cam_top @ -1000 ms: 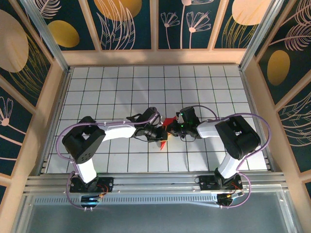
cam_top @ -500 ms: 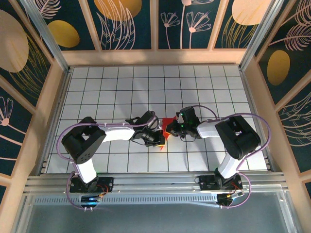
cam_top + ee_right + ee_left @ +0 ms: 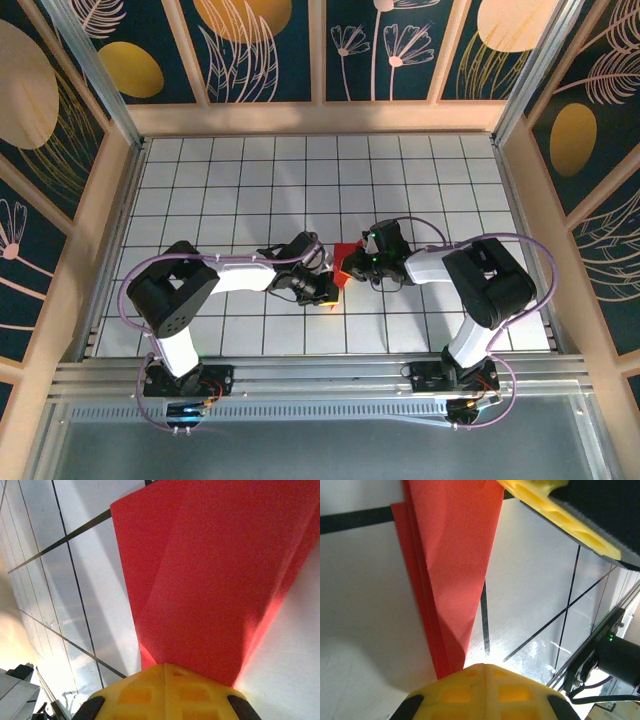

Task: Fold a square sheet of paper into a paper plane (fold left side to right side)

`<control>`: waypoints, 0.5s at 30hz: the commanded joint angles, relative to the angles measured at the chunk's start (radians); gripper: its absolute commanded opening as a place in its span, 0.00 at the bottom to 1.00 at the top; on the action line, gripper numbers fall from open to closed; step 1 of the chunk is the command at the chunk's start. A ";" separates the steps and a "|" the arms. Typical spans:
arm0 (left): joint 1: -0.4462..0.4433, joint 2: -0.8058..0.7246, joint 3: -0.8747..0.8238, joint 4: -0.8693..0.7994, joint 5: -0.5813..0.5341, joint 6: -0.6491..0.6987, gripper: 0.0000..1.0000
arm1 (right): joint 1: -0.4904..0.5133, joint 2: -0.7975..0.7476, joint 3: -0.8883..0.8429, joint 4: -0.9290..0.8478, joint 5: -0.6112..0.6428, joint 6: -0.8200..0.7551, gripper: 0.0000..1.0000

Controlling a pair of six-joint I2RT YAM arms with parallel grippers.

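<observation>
Your left gripper is clamped shut on the folded red paper, which tapers into its fingertips. Your right gripper is pinched shut on the same paper, which sits between both arms near the table's middle.

Red paper sheet: bright, plain, folded into several stacked layers with sharp creases. Position: about mid-table, just right of centre. One end tapers to a narrow wedge pinched in my left gripper. The broader, fanned part is clamped in my right gripper.
</observation>
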 commanded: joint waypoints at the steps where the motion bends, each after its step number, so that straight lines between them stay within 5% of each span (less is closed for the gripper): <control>1: 0.002 0.018 -0.019 0.005 0.029 -0.034 0.00 | 0.024 0.055 -0.021 -0.148 0.065 -0.029 0.00; 15: -0.001 0.037 -0.037 0.030 0.033 -0.042 0.00 | 0.027 0.061 -0.011 -0.161 0.068 -0.033 0.00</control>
